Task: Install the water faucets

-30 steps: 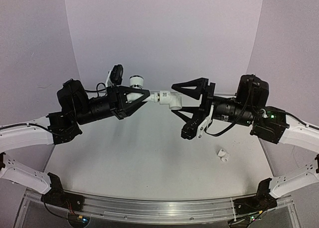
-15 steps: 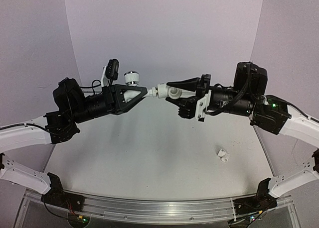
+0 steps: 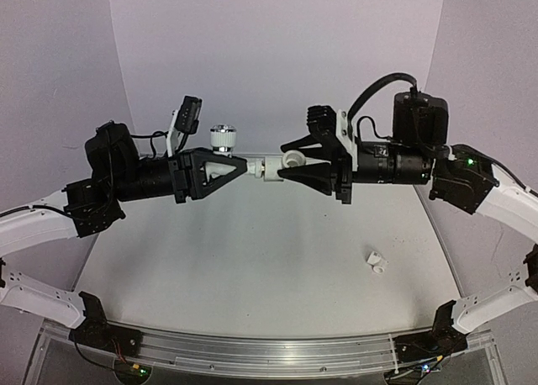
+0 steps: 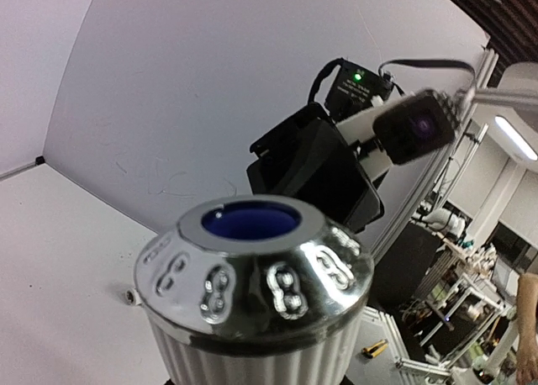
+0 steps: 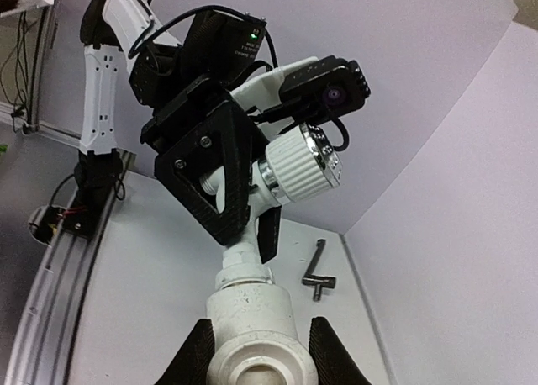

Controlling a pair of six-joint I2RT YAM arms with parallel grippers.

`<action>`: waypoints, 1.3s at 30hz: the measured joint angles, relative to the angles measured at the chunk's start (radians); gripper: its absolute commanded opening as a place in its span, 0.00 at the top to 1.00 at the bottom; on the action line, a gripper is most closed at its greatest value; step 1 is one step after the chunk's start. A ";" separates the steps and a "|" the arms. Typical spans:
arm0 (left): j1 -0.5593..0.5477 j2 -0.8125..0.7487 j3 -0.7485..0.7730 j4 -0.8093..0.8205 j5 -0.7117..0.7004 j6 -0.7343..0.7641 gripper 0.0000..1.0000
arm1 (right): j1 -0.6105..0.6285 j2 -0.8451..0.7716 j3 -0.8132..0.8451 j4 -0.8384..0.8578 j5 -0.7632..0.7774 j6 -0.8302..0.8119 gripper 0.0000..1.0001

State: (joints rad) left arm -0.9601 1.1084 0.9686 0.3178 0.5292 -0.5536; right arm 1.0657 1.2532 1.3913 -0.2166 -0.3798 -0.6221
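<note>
My left gripper (image 3: 244,166) is shut on the white tap body (image 3: 229,160), held in the air with its ribbed, chrome-capped knob (image 3: 223,136) pointing up. The knob (image 4: 252,271) fills the left wrist view and hides my left fingers there. My right gripper (image 3: 287,160) is shut on the short white tubular fitting (image 3: 291,160), which meets the tap's end nose to nose. In the right wrist view the fitting (image 5: 256,326) sits between my right fingers (image 5: 195,358), joined to the tap (image 5: 298,171), which the left fingers (image 5: 210,179) hold.
A second small white fitting (image 3: 377,263) lies on the table at the right. A dark metal crank-shaped bar (image 5: 318,272) lies on the table near the back wall. The aluminium rail (image 3: 252,350) runs along the near edge.
The joined parts have stayed at about the same height. The right wrist has rolled and its fingers have come in round the fitting. The tap knob now points straight up.
</note>
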 measured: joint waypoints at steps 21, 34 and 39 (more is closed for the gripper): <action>-0.004 -0.061 -0.015 -0.132 0.098 0.284 1.00 | -0.224 0.140 0.061 -0.049 -0.400 0.781 0.34; -0.008 -0.057 -0.073 -0.008 -0.205 -0.005 1.00 | -0.252 0.108 0.198 -0.107 -0.251 0.430 0.08; -0.004 -0.032 -0.092 0.076 -0.235 -0.160 1.00 | -0.197 0.043 0.133 -0.108 -0.115 0.152 0.02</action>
State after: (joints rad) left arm -0.9643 1.0763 0.8762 0.3935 0.2941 -0.7138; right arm 0.8683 1.2964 1.5243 -0.3245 -0.4948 -0.4702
